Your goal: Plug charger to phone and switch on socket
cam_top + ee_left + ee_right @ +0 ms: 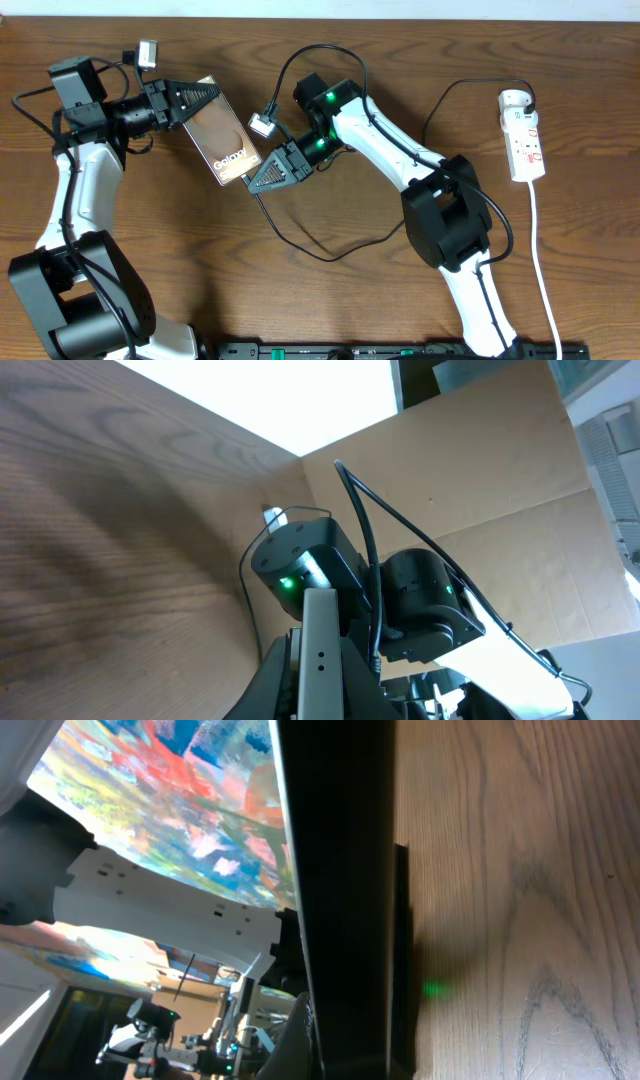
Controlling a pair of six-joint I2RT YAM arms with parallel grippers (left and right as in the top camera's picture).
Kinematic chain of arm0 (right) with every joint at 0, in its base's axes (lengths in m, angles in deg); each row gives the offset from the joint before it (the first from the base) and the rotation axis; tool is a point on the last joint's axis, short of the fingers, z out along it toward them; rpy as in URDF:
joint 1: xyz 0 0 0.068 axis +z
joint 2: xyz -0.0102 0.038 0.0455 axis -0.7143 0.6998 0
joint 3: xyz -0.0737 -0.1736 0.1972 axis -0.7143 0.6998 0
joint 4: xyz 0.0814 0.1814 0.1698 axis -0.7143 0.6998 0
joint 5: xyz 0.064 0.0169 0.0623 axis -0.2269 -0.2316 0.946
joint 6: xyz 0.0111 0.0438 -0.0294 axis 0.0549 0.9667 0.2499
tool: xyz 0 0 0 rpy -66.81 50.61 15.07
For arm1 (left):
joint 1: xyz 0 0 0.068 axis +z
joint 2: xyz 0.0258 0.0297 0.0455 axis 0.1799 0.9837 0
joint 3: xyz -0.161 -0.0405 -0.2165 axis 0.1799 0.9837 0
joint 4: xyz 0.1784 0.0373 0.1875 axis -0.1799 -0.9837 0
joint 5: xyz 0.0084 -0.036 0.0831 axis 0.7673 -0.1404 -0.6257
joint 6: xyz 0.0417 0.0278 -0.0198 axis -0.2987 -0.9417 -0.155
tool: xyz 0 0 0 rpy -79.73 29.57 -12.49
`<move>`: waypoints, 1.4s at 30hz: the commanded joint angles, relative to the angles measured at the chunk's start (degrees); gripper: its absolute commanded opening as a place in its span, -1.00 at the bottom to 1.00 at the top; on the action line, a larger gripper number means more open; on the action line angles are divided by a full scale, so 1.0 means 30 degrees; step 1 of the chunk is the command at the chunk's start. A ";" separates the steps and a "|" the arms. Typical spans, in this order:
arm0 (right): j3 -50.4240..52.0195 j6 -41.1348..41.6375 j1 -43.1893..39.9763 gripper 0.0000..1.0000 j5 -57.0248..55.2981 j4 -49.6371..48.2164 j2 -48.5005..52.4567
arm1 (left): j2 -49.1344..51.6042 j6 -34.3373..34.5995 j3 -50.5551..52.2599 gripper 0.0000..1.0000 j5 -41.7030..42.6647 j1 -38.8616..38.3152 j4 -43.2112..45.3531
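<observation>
Phone (228, 140) gripped by left pincer (205, 97), long axis diagonal toward right pincer (256, 180).
Right pincer closed, seemingly on charger (330, 257) tip, right at phone's lower end.

The left arm (68, 195) and right arm (385, 135) have white links, black joints, thin black cables (27, 108), and green lights (325, 98) at the right arm's ten o'clock end.

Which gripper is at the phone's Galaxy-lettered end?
The right gripper: its tip sits by the lettering on the phone, while the left gripper clamps the opposite, plain end.
</observation>
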 commanded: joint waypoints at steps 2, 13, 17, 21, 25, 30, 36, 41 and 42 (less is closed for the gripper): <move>-0.0357 -0.0284 -0.0386 -0.98 0.0699 -0.0240 -0.0692 | -0.0372 0.0015 0.0007 -0.86 0.1486 -0.0423 -0.0087; -0.0357 -0.0248 -0.0838 -0.98 0.1647 -0.0998 -0.0692 | -0.0372 -0.0270 0.0007 -0.85 0.1486 -0.1049 -0.0080; -0.0357 0.1690 -0.0882 -0.98 0.1647 -0.2739 -0.0692 | -0.0372 -0.0350 0.0007 -0.85 0.1472 -0.1049 -0.0080; -0.0357 0.3636 -0.0809 -0.98 0.1647 -0.4707 -0.0692 | -0.0372 -0.0408 0.0007 -0.85 0.1457 -0.1049 -0.0080; -0.0357 0.5085 -0.0816 -0.98 0.1647 -0.6258 -0.0692 | -0.0372 -0.0408 0.0007 -0.85 0.1326 -0.1049 -0.0087; -0.0357 0.5384 -0.0816 -0.98 0.1647 -0.6572 -0.0692 | -0.0372 -0.0401 0.0007 -0.85 0.1093 -0.1049 -0.0087; -0.0357 0.5384 -0.0831 -0.98 0.1639 -0.6768 -0.0692 | -0.0372 -0.0328 0.0007 -0.85 0.0656 -0.1049 -0.0109; -0.0357 0.5872 -0.0831 -0.98 0.1639 -0.7351 -0.0692 | -0.0372 -0.0328 0.0007 -0.85 0.0656 -0.1049 -0.0160; -0.0357 0.6258 -0.0831 -0.98 0.1625 -0.7679 -0.0692 | -0.0372 -0.0328 0.0007 -0.86 0.0656 -0.1049 -0.0160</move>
